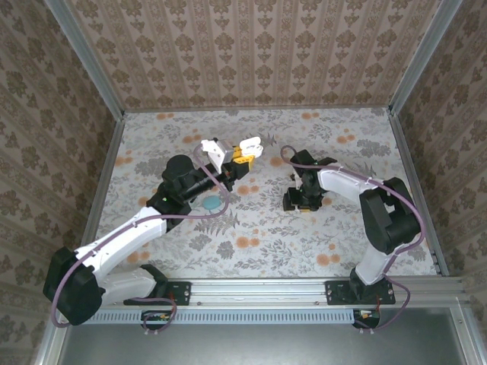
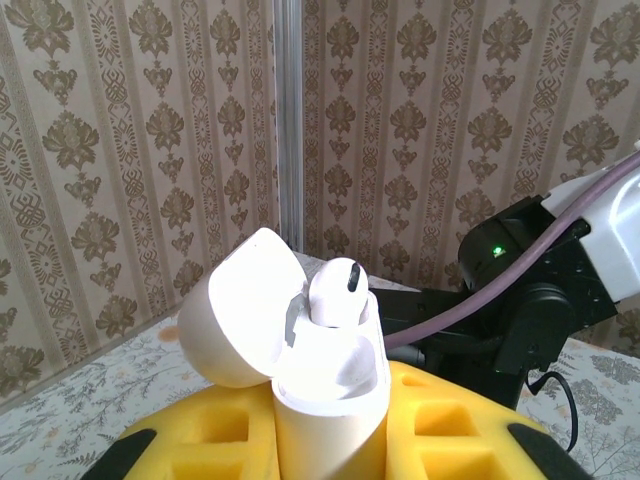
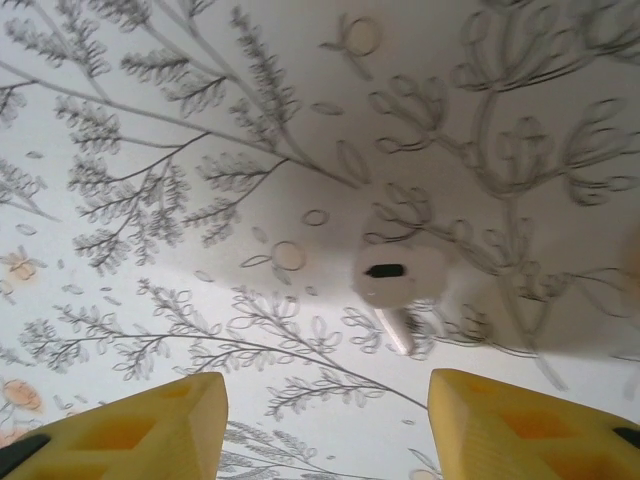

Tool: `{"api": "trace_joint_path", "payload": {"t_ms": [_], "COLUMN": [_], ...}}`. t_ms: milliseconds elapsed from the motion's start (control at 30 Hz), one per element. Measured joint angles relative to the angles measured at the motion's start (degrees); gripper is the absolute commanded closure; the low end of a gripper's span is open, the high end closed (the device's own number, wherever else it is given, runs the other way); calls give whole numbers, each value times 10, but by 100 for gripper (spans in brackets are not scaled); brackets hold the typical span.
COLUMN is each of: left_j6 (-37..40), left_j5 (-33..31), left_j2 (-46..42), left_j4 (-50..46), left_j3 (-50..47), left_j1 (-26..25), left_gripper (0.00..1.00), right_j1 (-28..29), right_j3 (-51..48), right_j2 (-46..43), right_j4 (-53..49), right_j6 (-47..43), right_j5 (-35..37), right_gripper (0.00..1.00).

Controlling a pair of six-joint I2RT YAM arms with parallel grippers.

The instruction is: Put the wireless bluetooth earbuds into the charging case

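My left gripper (image 1: 237,157) (image 2: 330,440) is shut on a white charging case (image 2: 330,400) (image 1: 249,144) and holds it upright above the table, between its yellow fingers (image 2: 450,420). The hinged lid (image 2: 245,310) stands open to the left. One white earbud (image 2: 337,290) sits in the case's far slot, and the near slot shows empty. A second white earbud (image 3: 398,275) lies on the floral table, stem pointing toward me. My right gripper (image 3: 325,425) (image 1: 298,199) hovers low over it, open, with its yellow fingertips (image 3: 150,430) on either side and just short of the earbud.
A teal oval item (image 1: 211,204) lies on the table under the left arm. Patterned walls with metal rails (image 1: 103,91) enclose the floral table (image 1: 304,243) on three sides. The right arm's dark wrist and purple cable (image 2: 520,300) are close behind the case.
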Motion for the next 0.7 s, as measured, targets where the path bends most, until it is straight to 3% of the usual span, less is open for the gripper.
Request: {"api": "trace_joint_path", "payload": {"t_ms": [333, 700], "left_j6": [0, 0], "left_j5": [-1, -2], "left_j2": [-1, -2], "left_j4": [0, 0], "left_j3": [0, 0], "left_j1": [0, 0], "left_gripper": [79, 78], "right_j1": [0, 1], "right_j3": [77, 82], "right_j2": [47, 87], "right_j4": [-26, -49], "right_j6": [-28, -61], "right_j5": [50, 65], "right_gripper": [49, 49]}}
